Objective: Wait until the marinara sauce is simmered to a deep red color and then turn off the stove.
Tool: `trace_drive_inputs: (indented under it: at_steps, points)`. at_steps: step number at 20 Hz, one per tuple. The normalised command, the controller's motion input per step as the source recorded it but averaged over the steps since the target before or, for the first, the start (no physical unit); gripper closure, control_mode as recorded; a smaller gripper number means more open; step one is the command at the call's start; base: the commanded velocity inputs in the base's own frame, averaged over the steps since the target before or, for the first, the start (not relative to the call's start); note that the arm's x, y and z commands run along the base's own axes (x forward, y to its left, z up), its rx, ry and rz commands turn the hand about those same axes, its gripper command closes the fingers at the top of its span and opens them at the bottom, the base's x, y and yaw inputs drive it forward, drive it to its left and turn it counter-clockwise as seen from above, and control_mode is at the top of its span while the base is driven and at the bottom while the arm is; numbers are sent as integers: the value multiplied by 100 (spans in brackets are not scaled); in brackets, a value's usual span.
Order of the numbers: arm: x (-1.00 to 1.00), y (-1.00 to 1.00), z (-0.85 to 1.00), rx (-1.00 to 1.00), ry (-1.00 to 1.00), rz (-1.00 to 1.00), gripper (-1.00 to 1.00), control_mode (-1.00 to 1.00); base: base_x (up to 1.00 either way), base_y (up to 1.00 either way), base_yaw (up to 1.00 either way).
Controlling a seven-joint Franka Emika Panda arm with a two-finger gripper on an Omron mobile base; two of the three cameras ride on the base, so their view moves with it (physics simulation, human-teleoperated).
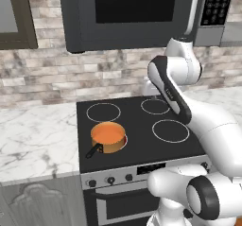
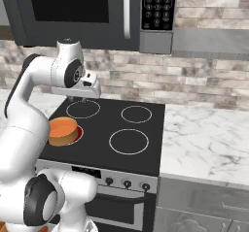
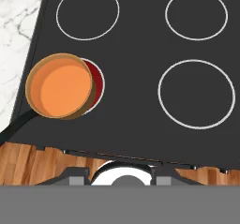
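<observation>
Item: marinara sauce — smooth flat orange disc in small copper-coloured saucepan w/ black handle, on front-left burner of black glass stove w/ four white rings; burner under pan glows red in hand view. Colour: orange, not yet deep red by my read; waiting seems due.

Item: two-finger gripper on white arm — jaws open, holding nothing; hangs high over the stove's rear.

Key relation: dark knobs on silver front panel lie below and toward robot from gripper, near front edge; pan sits front-left. Which knob serves that burner: can't tell.
</observation>
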Motion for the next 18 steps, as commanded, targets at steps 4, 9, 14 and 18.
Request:
trace_drive_inputs:
  at_steps: [4,9,14,18]
  points:
    - [5,31,-2,-22,0,-3,-100,-100,0,0,0]
    - [5,-14,0,9,3,0,-100,-100,0,0,0]
    - [0,0,0,1,0,0,-100,-100,0,0,0]
    - [0,0,0,0,0,0,-100,-100,0,0,0]
